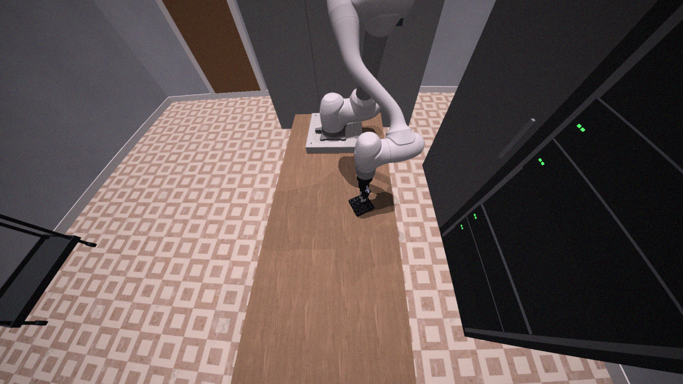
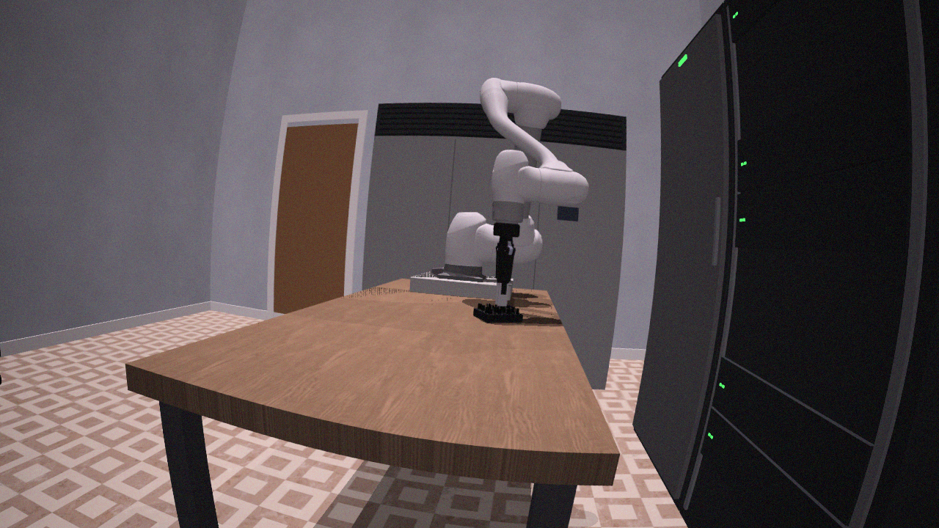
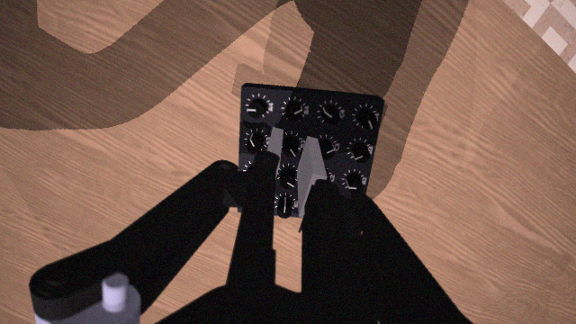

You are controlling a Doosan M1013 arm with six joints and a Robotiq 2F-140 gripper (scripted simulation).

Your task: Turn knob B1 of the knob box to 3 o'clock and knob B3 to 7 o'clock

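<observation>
A plain, enclosed room resembling a lab or equipment room, its exact use unclear, surrounds a long wood-topped table (image 1: 329, 286) (image 2: 367, 374). A white robot arm (image 1: 389, 148) (image 2: 551, 183) stands mounted at the table's far end. Tall dark cabinets (image 1: 563, 229) (image 2: 813, 262) dotted with green lights rise to the table's right in the exterior view; behind it are a grey cabinet (image 1: 291, 62) (image 2: 413, 196) and a brown door (image 1: 217, 42) (image 2: 315, 216). Patterned tiles (image 1: 181, 229) (image 2: 85, 420) (image 3: 553, 40) cover the floor around the table.
</observation>
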